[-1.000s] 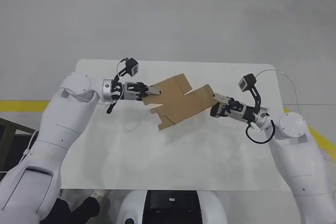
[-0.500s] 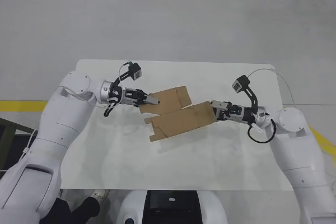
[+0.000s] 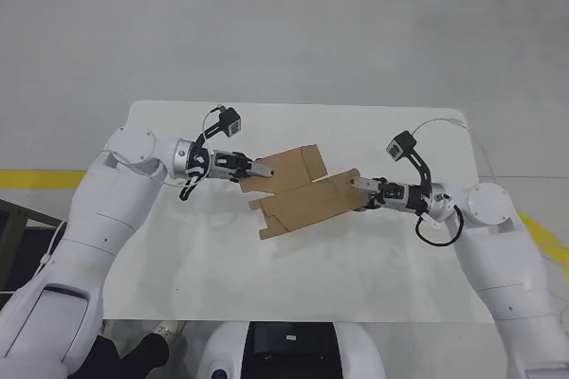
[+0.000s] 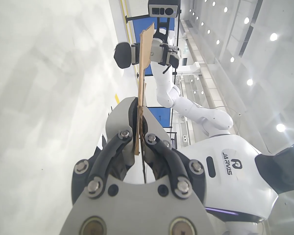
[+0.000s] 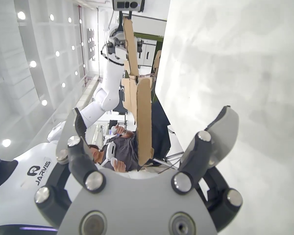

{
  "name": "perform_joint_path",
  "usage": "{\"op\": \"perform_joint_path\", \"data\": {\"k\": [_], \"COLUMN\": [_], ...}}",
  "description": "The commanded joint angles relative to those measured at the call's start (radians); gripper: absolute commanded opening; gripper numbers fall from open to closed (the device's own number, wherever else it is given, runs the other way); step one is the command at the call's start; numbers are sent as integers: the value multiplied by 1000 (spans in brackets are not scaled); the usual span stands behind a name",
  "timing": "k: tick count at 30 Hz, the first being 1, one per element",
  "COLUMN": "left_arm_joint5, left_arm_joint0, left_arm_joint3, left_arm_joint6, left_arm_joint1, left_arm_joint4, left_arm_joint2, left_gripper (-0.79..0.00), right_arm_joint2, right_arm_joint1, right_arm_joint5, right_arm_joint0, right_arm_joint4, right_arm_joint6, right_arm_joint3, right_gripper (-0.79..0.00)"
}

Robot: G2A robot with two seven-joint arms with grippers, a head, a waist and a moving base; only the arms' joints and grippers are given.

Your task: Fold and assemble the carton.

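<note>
A flat brown carton [image 3: 299, 189] hangs above the middle of the white table [image 3: 218, 275], partly folded, with one panel tilted toward the front. My left gripper [image 3: 266, 171] is shut on its left edge; in the left wrist view the cardboard [image 4: 142, 74] runs edge-on out of the clamped left gripper [image 4: 138, 113]. At the carton's right end, my right gripper [image 3: 358, 182] is open. In the right wrist view the carton's edge [image 5: 143, 118] stands between the spread fingers of the right gripper [image 5: 150, 113] without touching either pad.
The table's back edge [image 3: 294, 102] lies a short way behind the carton. Bare tabletop stretches in front of the carton toward the near edge [image 3: 266, 317]. A yellow floor line [image 3: 28, 178] runs to the left of the table.
The carton still hangs above the table, partly folded as before. The left gripper shifted slightly right and forward with it; the right wrist moved left toward the carton.
</note>
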Motion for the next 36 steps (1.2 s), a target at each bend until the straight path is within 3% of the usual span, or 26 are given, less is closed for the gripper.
{"op": "perform_joint_path", "data": {"k": [1,8,18,20,21,23,32,36], "left_arm_joint5": [8,12,9,8,8,9,10,8], "left_arm_joint0": [6,21,28,29,29,29,29,27], "left_arm_joint3": [-9,-37,-51,-52,-52,-53,-53,-53], "left_arm_joint6": [-2,-17,-30,-30,-30,-33,-35,-34], "left_arm_joint1": [2,5,5,5,5,5,3,1], "left_arm_joint4": [3,5,4,5,5,4,3,6], "left_arm_joint2": [-4,-7,-8,-7,-7,-7,-5,-2], "left_gripper": [-785,-785,-785,-785,-785,-785,-785,-785], "right_arm_joint2": [-7,-39,-79,-85,-88,-94,-118,-127], "right_arm_joint1": [0,-4,-12,-13,-13,-14,-17,-17], "right_arm_joint5": [-19,-54,-88,-90,-90,-89,-82,-82], "right_arm_joint0": [9,51,91,94,94,96,101,101], "right_arm_joint4": [10,61,99,105,106,105,103,105], "right_arm_joint6": [38,124,158,161,163,164,155,157], "right_arm_joint3": [16,82,139,141,142,142,141,133], "right_gripper": [0,0,0,-28,-120,-182,-169,-225]}}
